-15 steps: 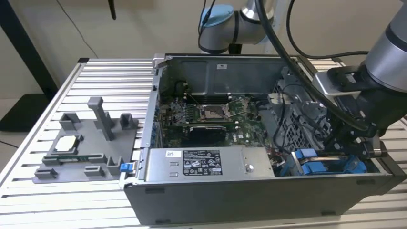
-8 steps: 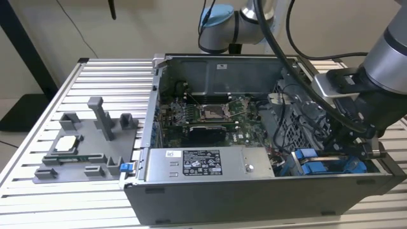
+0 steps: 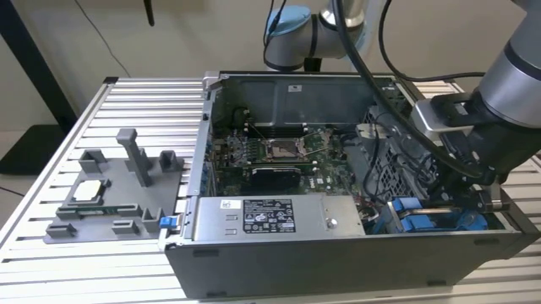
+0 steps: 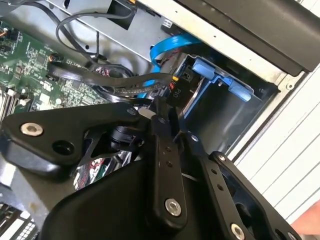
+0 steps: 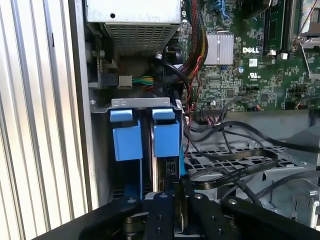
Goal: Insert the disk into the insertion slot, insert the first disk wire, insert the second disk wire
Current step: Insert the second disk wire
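An open computer case (image 3: 338, 247) is lying on a slatted metal table (image 3: 144, 107). Going from the exterior view's left, a grey holder (image 3: 118, 190) with small parts is sitting on the table, just beside the case. Inside the case, the green circuit board (image 3: 279, 152) is lying toward the back, and the grey labelled power-supply box (image 3: 275, 218) is running along the front wall. At the exterior view's right, the robot arm (image 3: 515, 95) is reaching down into the front corner of the case, where the drive slot (image 3: 431, 218) is showing its bright blue tabs.

In the first wrist view, the slot (image 5: 142, 135) is holding two blue tabs side by side, and the disk (image 5: 162, 172) is standing on edge beneath one tab (seated between the rails). The gripper (image 5: 180, 197) is at a black wire plug (image 5: 177, 172) right at the disk's end. In the second wrist view, the gripper (image 4: 167, 112) is at that plug (image 4: 176, 90), with black cables (image 4: 115, 82) and a blue ribbon cable (image 4: 170, 47) trailing beside it.
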